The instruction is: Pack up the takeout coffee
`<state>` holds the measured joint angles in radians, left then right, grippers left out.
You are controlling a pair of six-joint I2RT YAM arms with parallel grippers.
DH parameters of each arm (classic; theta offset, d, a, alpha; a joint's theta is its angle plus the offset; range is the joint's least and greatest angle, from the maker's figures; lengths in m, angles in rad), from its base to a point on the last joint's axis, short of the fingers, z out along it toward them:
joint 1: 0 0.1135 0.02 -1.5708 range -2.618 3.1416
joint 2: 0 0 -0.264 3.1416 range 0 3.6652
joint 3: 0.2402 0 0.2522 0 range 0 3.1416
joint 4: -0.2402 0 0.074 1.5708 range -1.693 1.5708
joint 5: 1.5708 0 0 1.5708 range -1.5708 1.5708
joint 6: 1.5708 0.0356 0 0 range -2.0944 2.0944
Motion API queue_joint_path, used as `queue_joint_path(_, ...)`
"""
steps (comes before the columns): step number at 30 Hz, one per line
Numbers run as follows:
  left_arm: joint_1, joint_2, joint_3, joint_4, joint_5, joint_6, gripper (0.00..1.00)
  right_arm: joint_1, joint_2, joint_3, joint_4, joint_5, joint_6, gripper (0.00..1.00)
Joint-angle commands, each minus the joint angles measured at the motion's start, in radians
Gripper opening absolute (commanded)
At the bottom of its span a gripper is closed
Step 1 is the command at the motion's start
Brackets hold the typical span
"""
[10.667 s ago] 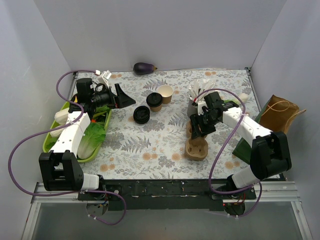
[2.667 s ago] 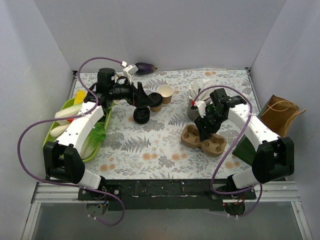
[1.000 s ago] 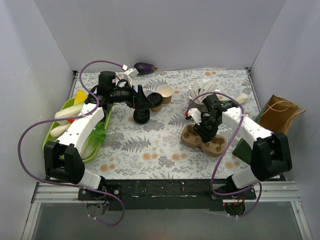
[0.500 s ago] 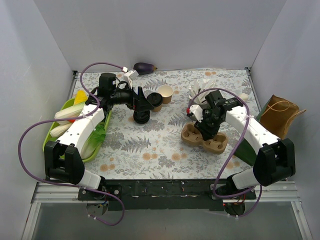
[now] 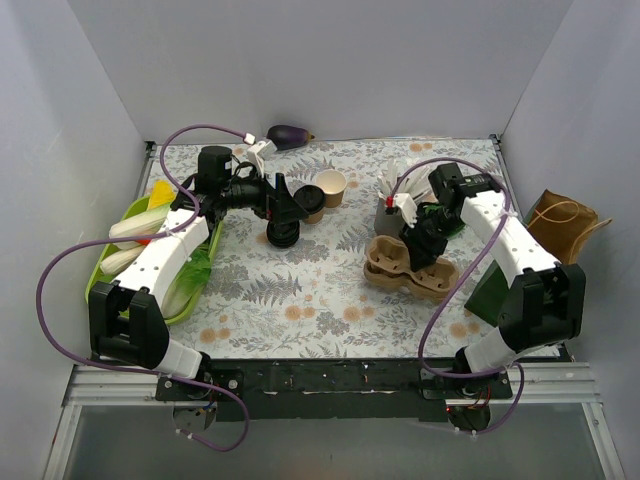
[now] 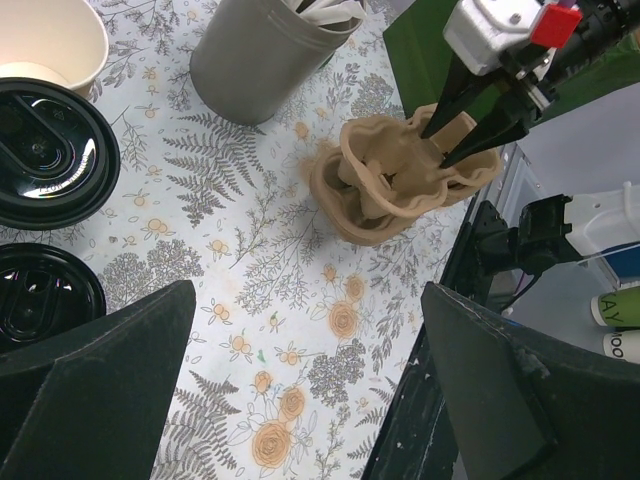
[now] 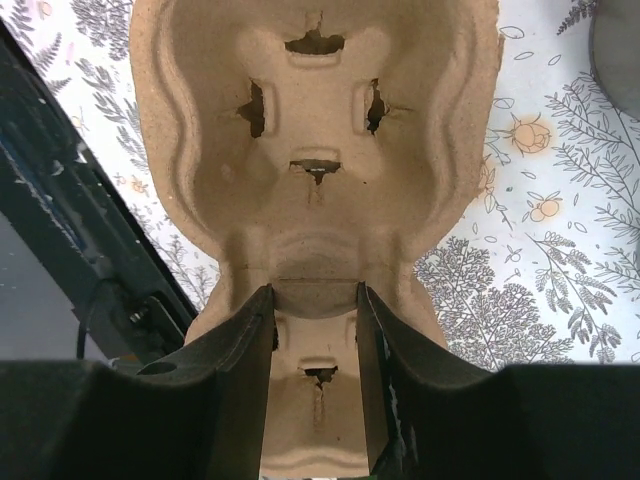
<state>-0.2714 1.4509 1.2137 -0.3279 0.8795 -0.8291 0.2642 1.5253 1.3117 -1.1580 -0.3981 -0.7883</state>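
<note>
The takeout coffee (image 5: 310, 198), a tan cup under a black lid (image 6: 45, 150), stands at the back middle beside an open tan cup (image 5: 331, 186). My left gripper (image 5: 285, 207) hovers just left of the coffee, open and holding nothing; its dark fingers (image 6: 90, 395) frame bare cloth in the left wrist view. A brown moulded cup carrier (image 5: 408, 266) sits tilted at the right. My right gripper (image 5: 421, 246) is shut on the carrier's middle ridge (image 7: 313, 262), one finger (image 7: 240, 370) on each side of it.
A stack of loose black lids (image 5: 283, 233) lies in front of the coffee. A grey canister (image 5: 393, 208) of white utensils stands behind the carrier. A green tray (image 5: 105, 280) of vegetables is at the left, an eggplant (image 5: 288, 135) at the back, a green bag (image 5: 492, 292) with a brown inside (image 5: 560, 225) at the right.
My right wrist has swung toward the back right, its gripper newly shut, and the carrier has turned and shifted slightly with it. The left arm has moved to the right.
</note>
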Motion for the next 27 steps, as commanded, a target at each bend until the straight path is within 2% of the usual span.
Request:
queue_joint_path(1, 0.005, -0.057, -0.01, 0.016, 0.013, 0.001, 0.98, -0.033, -0.043, 0.072, -0.062, -0.139, -0.029, 0.16)
queue_joint_path(6, 0.005, -0.061, -0.011, 0.02, 0.019, -0.007, 0.98, -0.029, -0.079, 0.031, -0.027, -0.072, -0.016, 0.12)
queue_joint_path(11, 0.005, -0.066, -0.026, 0.03, 0.022, -0.015, 0.98, -0.03, -0.126, -0.034, 0.042, -0.11, -0.031, 0.13)
queue_joint_path(13, 0.005, -0.058, -0.025, 0.032, 0.027, -0.021, 0.98, 0.018, -0.09, -0.061, 0.075, -0.073, -0.017, 0.13)
queue_joint_path(15, 0.006, -0.05, -0.014, 0.033, 0.03, -0.022, 0.98, 0.122, -0.032, -0.033, 0.043, 0.061, -0.017, 0.12)
queue_joint_path(16, 0.005, -0.047, 0.0, 0.032, 0.03, -0.025, 0.98, 0.139, 0.011, 0.013, -0.026, 0.083, -0.034, 0.12)
queue_joint_path(22, 0.006, -0.043, 0.014, 0.029, 0.023, -0.018, 0.98, 0.15, 0.0, 0.109, -0.14, 0.183, -0.103, 0.11)
queue_joint_path(26, 0.005, -0.044, -0.003, 0.033, 0.021, -0.013, 0.98, 0.119, -0.082, 0.011, -0.004, 0.217, -0.049, 0.12)
queue_joint_path(27, 0.005, -0.041, 0.0, 0.035, 0.022, -0.015, 0.98, 0.127, -0.074, 0.039, -0.023, 0.171, -0.045, 0.11)
